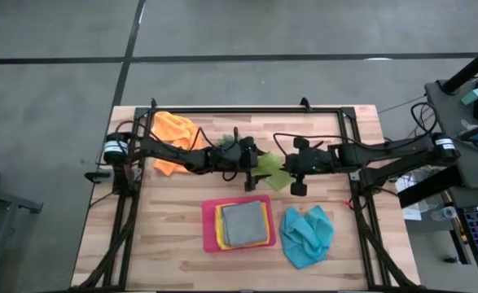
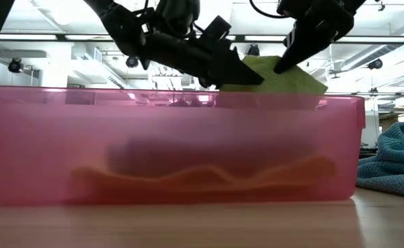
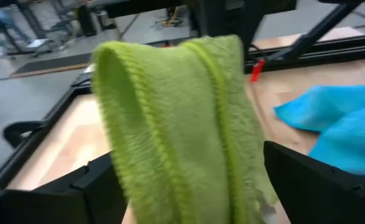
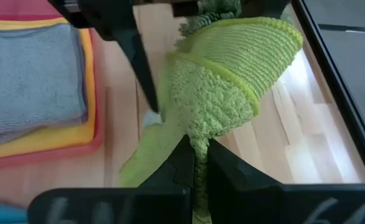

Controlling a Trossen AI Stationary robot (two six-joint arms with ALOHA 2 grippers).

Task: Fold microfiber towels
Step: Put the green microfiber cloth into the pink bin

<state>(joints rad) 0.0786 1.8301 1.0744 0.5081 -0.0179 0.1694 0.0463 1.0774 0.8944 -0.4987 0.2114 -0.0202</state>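
The fuzzy lime green microfiber towel [image 1: 272, 169] is hanging above the middle of the wooden table [image 1: 173, 236], between the two grippers and behind the tray. Its lower edge is running out of the right wrist view, and in the low view the tray wall is covering everything beneath its top fold.

Five towels are showing in all. The lime one is in the air; the folded grey microfiber towel [image 1: 245, 222] is lying on the yellow microfiber towel [image 1: 220, 236] inside the flat pink plastic tray [image 1: 208, 230], only the yellow one's edges peeking out. The crumpled light blue microfiber towel [image 1: 307, 234] is lying just beside the tray, and the crumpled orange microfiber towel [image 1: 174, 138] is sitting well apart at the far left, partly under the left arm.

The right gripper [image 4: 197, 155] is clenching a bunched edge of the lime towel, fingers pressed together on it. The left gripper [image 3: 188, 186] is standing spread wide, the cloth draping down between its fingers; whether they are touching it is hard to make out.
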